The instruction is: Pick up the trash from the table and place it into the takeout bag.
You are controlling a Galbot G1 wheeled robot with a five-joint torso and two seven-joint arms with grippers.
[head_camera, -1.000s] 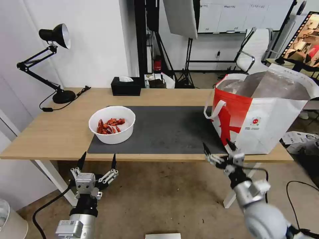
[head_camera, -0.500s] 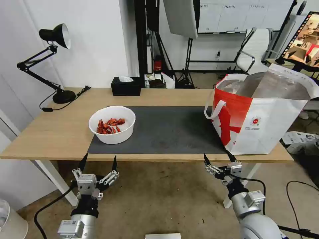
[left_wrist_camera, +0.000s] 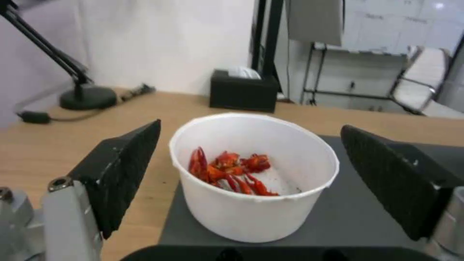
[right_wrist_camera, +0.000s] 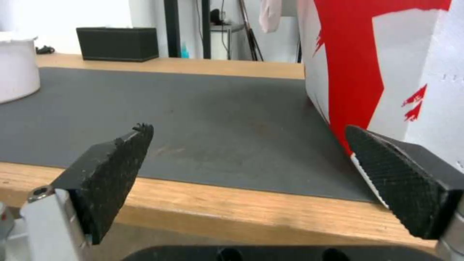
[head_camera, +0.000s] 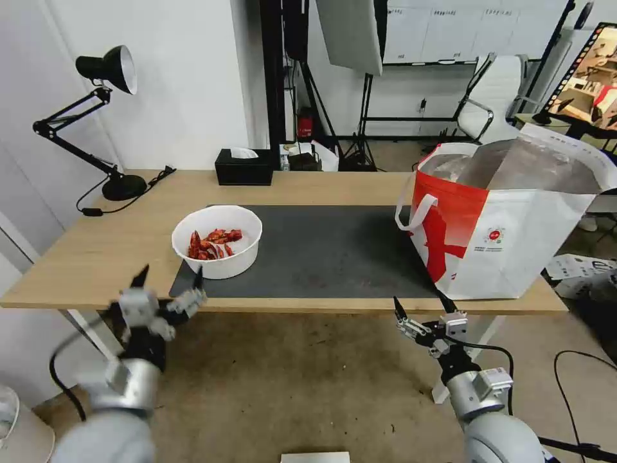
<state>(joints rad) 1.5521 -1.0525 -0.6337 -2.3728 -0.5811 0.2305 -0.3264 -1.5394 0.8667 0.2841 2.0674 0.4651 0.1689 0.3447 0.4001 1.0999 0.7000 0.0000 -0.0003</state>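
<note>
Now raised to the near edge of the table [head_camera: 96,257], just before the bowl [head_camera: 217,241], the left gripper [head_camera: 167,283] gapes wide, starting the approach; right gripper [head_camera: 421,308] idles open below the takeout bag [head_camera: 501,218]

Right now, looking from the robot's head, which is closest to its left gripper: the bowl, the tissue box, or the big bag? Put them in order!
Starting from the left gripper, at the table's near edge:
1. White bowl of red shells, just beyond it on the mat's left end.
2. Black tissue box, at the table's far edge.
3. Takeout bag, way over at the right end.
</note>
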